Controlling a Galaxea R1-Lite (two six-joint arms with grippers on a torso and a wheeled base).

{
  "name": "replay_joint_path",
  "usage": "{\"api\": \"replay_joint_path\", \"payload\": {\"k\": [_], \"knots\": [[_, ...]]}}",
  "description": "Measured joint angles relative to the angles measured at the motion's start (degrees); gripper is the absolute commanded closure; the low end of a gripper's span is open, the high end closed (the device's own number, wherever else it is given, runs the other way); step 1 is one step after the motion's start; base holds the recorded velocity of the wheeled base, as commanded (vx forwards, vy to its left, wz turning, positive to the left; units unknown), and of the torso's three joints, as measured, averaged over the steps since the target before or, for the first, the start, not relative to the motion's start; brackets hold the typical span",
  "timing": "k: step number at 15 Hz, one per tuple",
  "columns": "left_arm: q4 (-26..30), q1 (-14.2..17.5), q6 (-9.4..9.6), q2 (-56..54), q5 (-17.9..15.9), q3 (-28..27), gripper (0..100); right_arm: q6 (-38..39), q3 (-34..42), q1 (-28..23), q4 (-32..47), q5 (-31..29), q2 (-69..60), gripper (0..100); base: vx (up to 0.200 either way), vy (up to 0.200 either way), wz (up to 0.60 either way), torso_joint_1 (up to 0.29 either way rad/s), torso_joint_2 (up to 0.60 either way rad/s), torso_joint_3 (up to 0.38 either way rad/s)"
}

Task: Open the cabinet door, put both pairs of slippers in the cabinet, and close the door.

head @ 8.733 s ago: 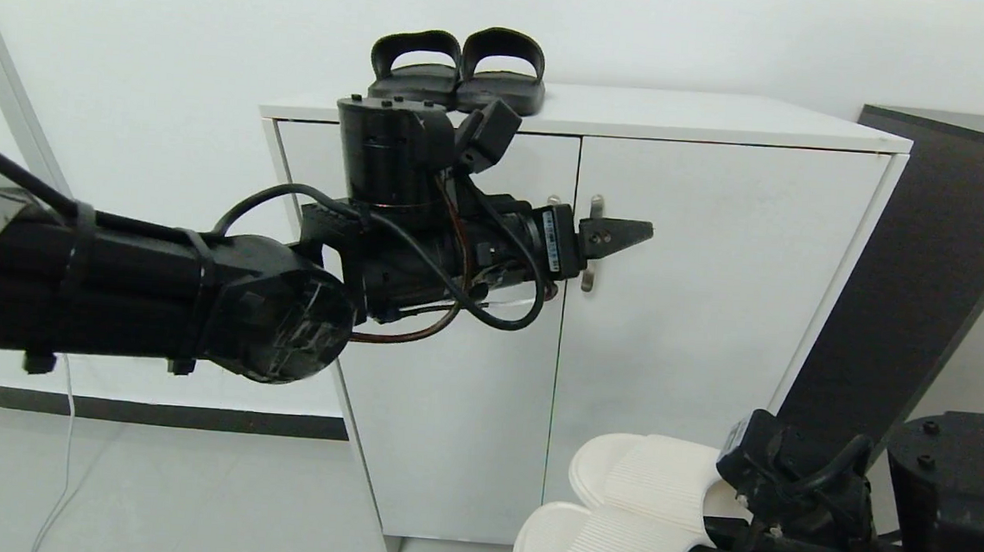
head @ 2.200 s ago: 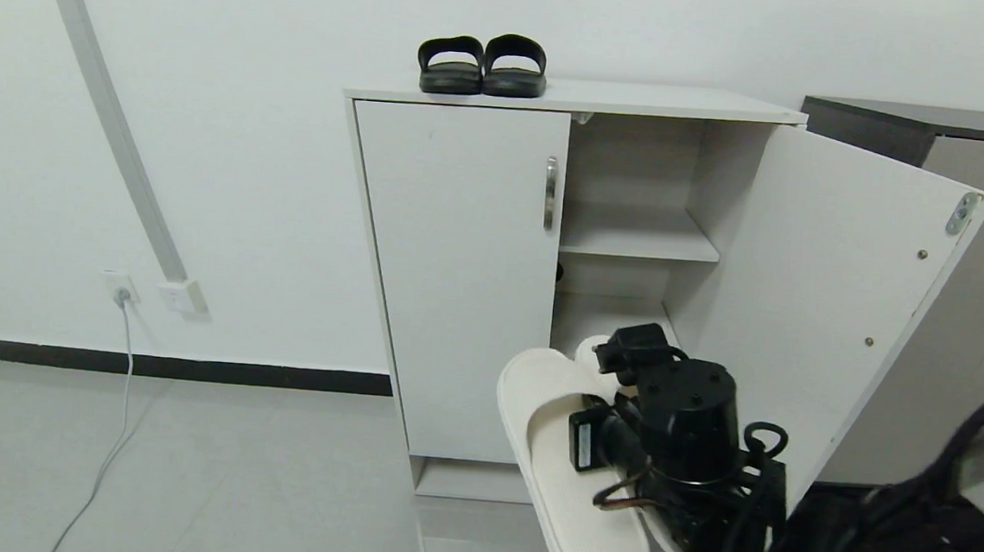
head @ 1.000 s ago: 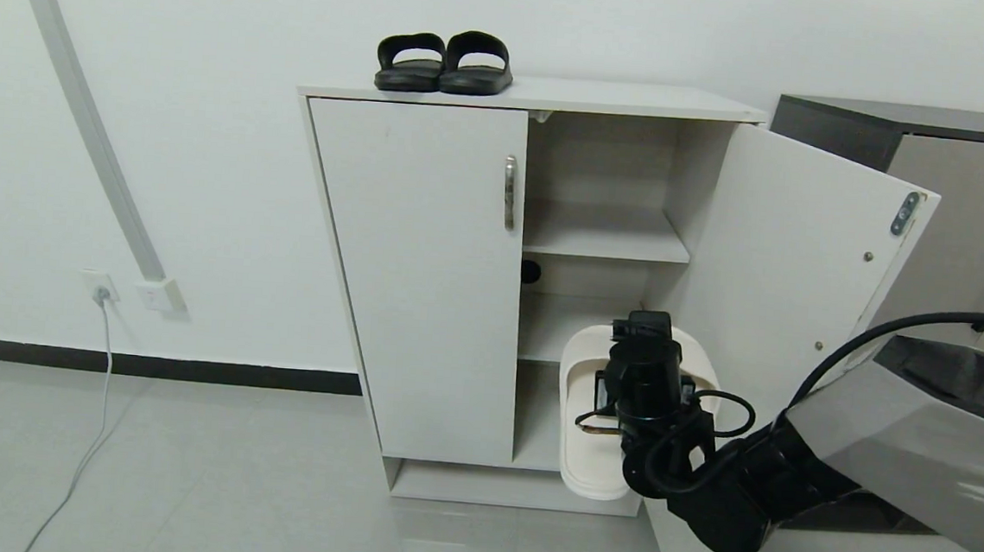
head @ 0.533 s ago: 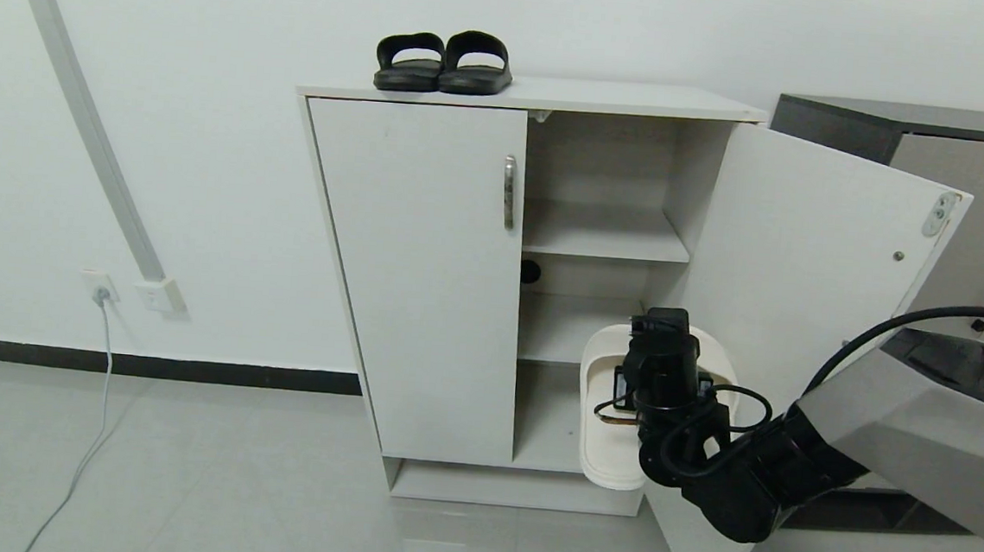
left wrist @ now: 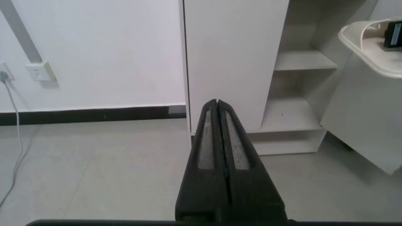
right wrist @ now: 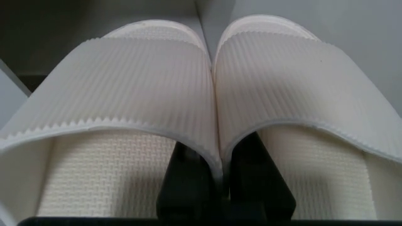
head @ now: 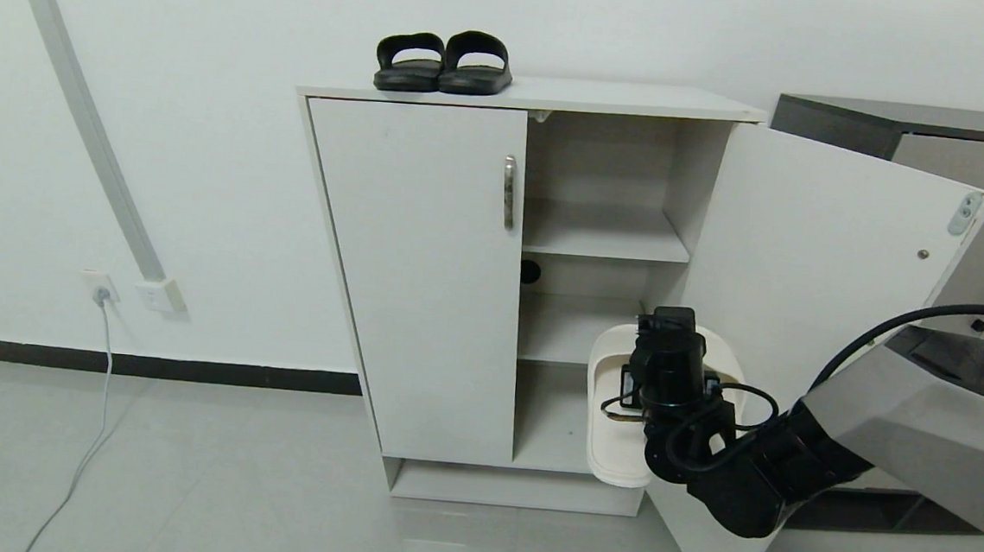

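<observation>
My right pincer [right wrist: 218, 164] grips both white slippers [right wrist: 144, 88]; I'd slide them level onto a shelf [head: 570, 338], clear of the door [head: 813, 272].

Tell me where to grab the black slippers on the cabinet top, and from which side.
Pinch the two adjoining inner strap walls together, where the black slippers touch. Come from the front, level with the cabinet top: both strap arches open toward the robot, so one finger should slide into each. The left gripper holds nothing.
</observation>
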Motion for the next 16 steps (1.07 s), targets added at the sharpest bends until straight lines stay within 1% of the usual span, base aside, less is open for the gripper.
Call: {"api": "replay_joint_path", "payload": {"k": [2, 3, 6, 7, 8, 12, 16], "knots": [[0.0, 0.0, 0.00, 0.0, 0.0, 0.0, 100, 0.1, 0.0, 0.4, -0.2, 0.2, 0.0, 100, 0.000, 0.000, 0.00, 0.000, 0.00, 0.000], [0.0, 0.0, 0.01, 0.0, 0.0, 0.0, 100, 0.4, 0.0, 1.6, -0.6, 0.6, -0.1, 100, 0.000, 0.000, 0.00, 0.000, 0.00, 0.000], [0.0, 0.0, 0.09, 0.0, 0.0, 0.0, 100, 0.8, 1.5, 6.5, -2.4, 4.7, -0.2, 100, 0.000, 0.000, 0.00, 0.000, 0.00, 0.000], [0.0, 0.0, 0.09, 0.0, 0.0, 0.0, 100, 0.9, 1.7, 7.4, -2.4, 4.9, -0.2, 100, 0.000, 0.000, 0.00, 0.000, 0.00, 0.000], [0.0, 0.0, 0.06, 0.0, 0.0, 0.0, 100, 0.9, 1.8, 7.7, -2.5, 4.9, -0.2, 100, 0.000, 0.000, 0.00, 0.000, 0.00, 0.000], [0.0, -0.1, 0.11, 0.0, 0.0, 0.0, 100, 1.2, 1.8, 8.3, -2.4, 4.9, 0.1, 100, 0.000, -0.200, 0.00, 0.000, 0.00, 0.005], [0.0, 0.0, 0.09, 0.0, 0.0, 0.0, 100, 1.2, 1.9, 8.1, -2.4, 4.7, 0.7, 100, 0.000, 0.000, 0.00, 0.000, 0.00, 0.000]]}}
